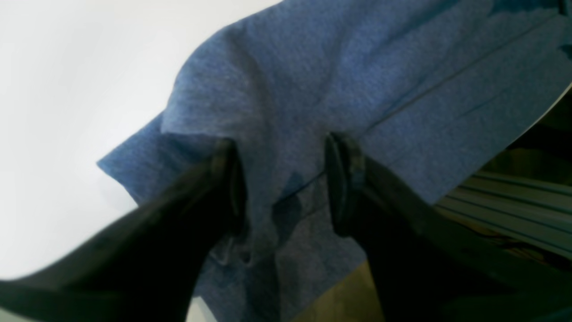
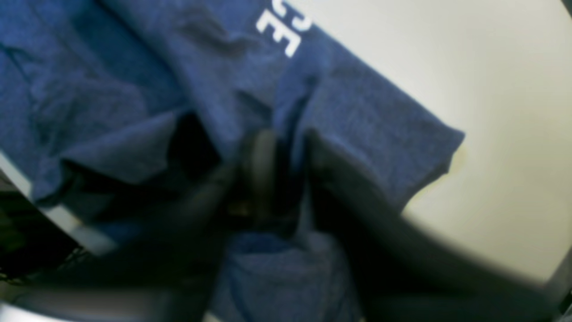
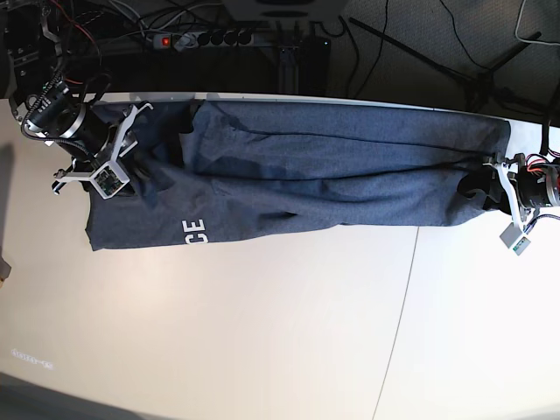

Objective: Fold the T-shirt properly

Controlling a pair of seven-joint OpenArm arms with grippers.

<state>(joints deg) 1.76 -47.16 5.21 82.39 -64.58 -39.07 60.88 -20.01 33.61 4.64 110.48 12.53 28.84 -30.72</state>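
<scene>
Stretched as a long band across the far part of the white tabletop (image 3: 262, 332): the T-shirt (image 3: 332, 166), an arm at each end. Base view alone gives that whole span. Left wrist view: left gripper (image 1: 283, 183) fingers (image 1: 342, 179) parted, a ridge of cloth rising between them, not pinched. Right wrist view, blurred: right gripper (image 2: 286, 174) fingers (image 2: 263, 170) apart, fabric bunched between; white lettering (image 2: 283, 31) nearby.
</scene>
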